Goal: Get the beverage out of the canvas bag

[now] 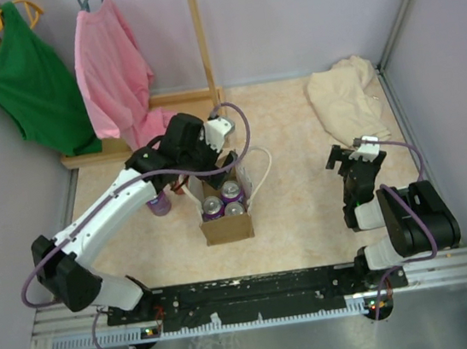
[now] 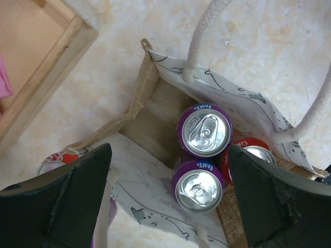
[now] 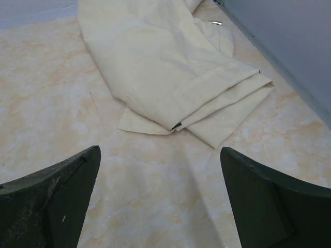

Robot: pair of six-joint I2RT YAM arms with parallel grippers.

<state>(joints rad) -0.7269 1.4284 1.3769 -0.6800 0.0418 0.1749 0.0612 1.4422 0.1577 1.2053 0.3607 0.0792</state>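
A: Looming closest: the dark fingers (image 2: 67, 196) of the left claw (image 2: 169, 155), standing spread wide, pinching nothing, hovering right over the open mouth of the canvas bag (image 2: 150, 82).

B: Sitting mid-table (image 1: 307, 208), that bag, well apart from the right claw (image 3: 160, 155). Also gaping, gripping nothing, facing a folded cream cloth (image 3: 170, 67).

A: Making the left arm the nearer one by far. Standing upright inside the bag: three cans, long axes pointing up at the claw, tops showing.

B: Lying below and off-centre between the fingers. Probably calling for a small sideways shift, then a straight drop.

A: Reading "FANTA" on the purple cans (image 2: 204, 129). Showing too little lettering on the red can (image 2: 253, 155) to read.

B: Crowding together, touching. Possibly snagging on the white rope handles (image 2: 201, 41).
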